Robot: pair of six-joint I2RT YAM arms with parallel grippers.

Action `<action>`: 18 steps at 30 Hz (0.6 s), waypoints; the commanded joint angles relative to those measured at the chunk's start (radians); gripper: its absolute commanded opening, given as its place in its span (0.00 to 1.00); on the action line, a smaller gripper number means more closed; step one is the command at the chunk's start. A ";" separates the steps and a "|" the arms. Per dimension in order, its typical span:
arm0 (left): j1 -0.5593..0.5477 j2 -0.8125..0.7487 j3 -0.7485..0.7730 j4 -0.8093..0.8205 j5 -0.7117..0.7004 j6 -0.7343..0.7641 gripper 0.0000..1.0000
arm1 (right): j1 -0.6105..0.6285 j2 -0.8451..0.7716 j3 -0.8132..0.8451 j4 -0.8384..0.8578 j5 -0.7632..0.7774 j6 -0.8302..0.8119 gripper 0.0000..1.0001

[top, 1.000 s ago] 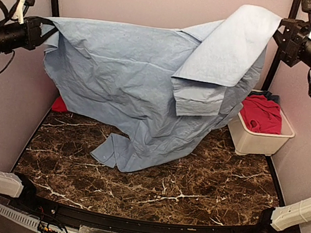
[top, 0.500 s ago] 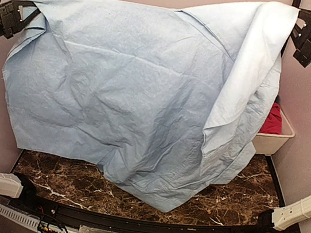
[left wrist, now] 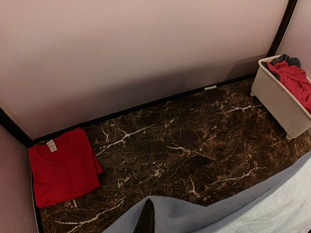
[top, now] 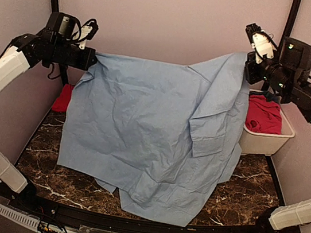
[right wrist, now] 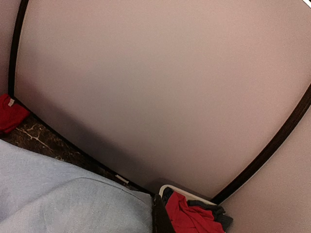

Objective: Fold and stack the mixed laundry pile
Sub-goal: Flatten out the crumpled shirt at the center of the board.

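A large light-blue shirt (top: 147, 133) hangs spread between both grippers, a loose flap facing the camera and its hem lying on the marble table near the front edge. My left gripper (top: 91, 60) is shut on the shirt's upper left corner, my right gripper (top: 250, 63) on its upper right corner. In the left wrist view the gripper (left wrist: 146, 214) pinches the blue cloth (left wrist: 218, 213). The right wrist view shows that gripper (right wrist: 158, 213) pinching the cloth (right wrist: 63, 194). A folded red garment (top: 62, 99) (left wrist: 63, 165) lies flat at the back left corner.
A white tub (top: 263, 142) (left wrist: 279, 99) stands at the back right, holding a crumpled red piece (top: 263, 114) (right wrist: 190, 217) and a dark piece (top: 271, 97) (right wrist: 216, 211). Pink walls close in the marble table (top: 250, 188) on three sides.
Both arms swung the shirt up toward the camera, then lowered it and moved inward. It now hangs lower and narrower, with its hem draped on the table's front.
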 commanded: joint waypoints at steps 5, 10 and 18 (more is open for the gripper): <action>0.073 0.199 -0.142 0.157 -0.067 0.020 0.00 | -0.167 0.314 -0.037 0.197 -0.228 0.119 0.00; 0.113 0.465 0.041 0.124 -0.109 0.019 0.00 | -0.172 0.592 0.116 0.226 -0.232 0.114 0.00; 0.194 0.821 0.425 0.053 -0.123 -0.046 0.28 | -0.173 1.038 0.678 -0.043 -0.104 0.100 0.50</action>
